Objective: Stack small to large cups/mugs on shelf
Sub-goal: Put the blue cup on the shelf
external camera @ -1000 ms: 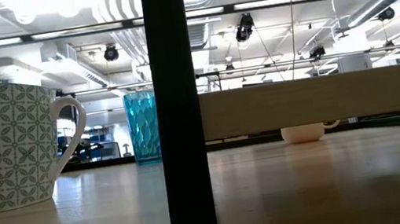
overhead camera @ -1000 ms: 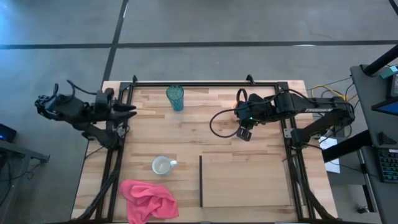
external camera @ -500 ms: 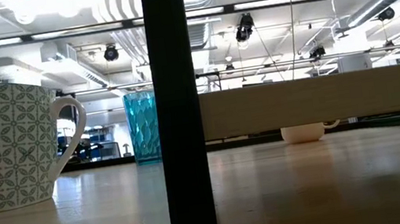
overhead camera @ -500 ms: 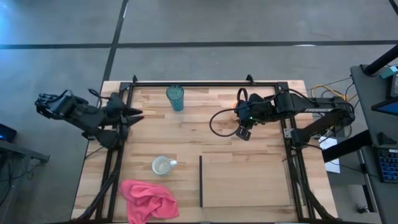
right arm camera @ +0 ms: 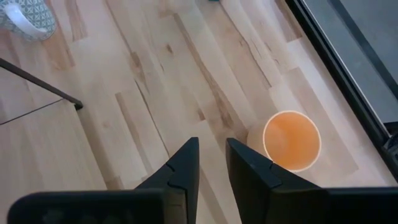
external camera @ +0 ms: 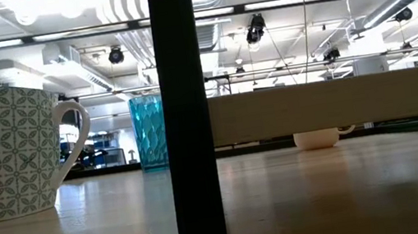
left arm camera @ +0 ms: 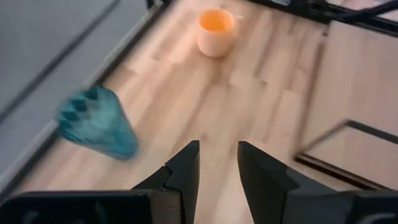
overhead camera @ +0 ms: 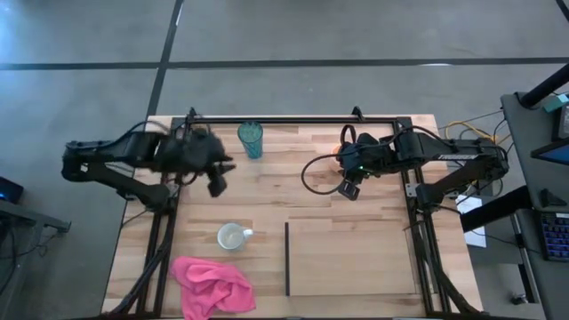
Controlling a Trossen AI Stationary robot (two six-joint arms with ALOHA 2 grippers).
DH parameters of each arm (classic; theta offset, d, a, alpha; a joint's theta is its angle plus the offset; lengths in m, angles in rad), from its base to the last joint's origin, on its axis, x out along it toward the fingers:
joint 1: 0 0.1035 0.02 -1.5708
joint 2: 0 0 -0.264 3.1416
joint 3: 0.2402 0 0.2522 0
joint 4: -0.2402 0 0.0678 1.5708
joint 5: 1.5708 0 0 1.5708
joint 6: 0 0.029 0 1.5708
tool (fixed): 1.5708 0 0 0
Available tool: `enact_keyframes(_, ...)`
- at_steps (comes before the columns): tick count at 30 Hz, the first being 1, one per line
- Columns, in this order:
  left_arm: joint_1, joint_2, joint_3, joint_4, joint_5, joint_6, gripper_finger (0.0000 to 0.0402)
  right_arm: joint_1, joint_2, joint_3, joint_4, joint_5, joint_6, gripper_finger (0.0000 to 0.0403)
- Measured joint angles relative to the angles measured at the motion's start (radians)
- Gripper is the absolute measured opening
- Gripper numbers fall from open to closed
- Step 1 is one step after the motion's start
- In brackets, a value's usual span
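Observation:
The teal tumbler (overhead camera: 251, 140) (left arm camera: 98, 123) stands upright on its base near the table's far edge. The white mug (overhead camera: 233, 236) (external camera: 11, 151), green-patterned outside, stands near the left front, beside the shelf (overhead camera: 356, 260). That pale board lies flat with its dark upright strip (overhead camera: 287, 258) on its left side. The orange mug (right arm camera: 291, 140) (left arm camera: 215, 31) stands under the right arm, toward the far right. My left gripper (overhead camera: 218, 180) (left arm camera: 217, 155) hovers left of the tumbler and my right gripper (overhead camera: 348, 189) (right arm camera: 211, 152) hovers beside the orange mug. Both are partly open with a narrow gap, and neither holds anything.
A crumpled pink cloth (overhead camera: 212, 286) lies at the near left corner. A black frame rail (overhead camera: 293, 118) runs along the far edge, with arm mounts at both sides. Bare wood lies between the tumbler, the white mug and the shelf.
My left arm has swung from beyond the table's left edge rightward over the table, toward the teal tumbler, and its gripper now hangs above the wood left of it. The cups have not moved.

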Motion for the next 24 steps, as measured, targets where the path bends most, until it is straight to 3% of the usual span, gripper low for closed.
enact_keyframes(3,0.125,0.056,0.052,-0.018,0.062,0.132,0.0095,0.0,-0.001,0.0,0.0,0.0,0.0,0.0074)
enact_keyframes(8,0.365,0.151,0.116,-0.043,0.303,0.235,0.0095,0.0,-0.002,0.0,0.0,0.0,0.0,0.008)
enact_keyframes(11,0.467,0.208,0.14,-0.042,0.383,0.352,0.0095,0.0,-0.002,0.0,0.0,0.0,0.0,0.0082)
enact_keyframes(16,0.561,0.316,0.146,-0.043,0.434,0.464,0.0095,0.0,-0.002,0.0,0.0,0.0,0.0,0.0078)
enact_keyframes(24,0.6,0.471,0.15,-0.04,0.462,0.476,0.0095,0.0,-0.002,0.0,0.0,0.0,0.0,0.0082)
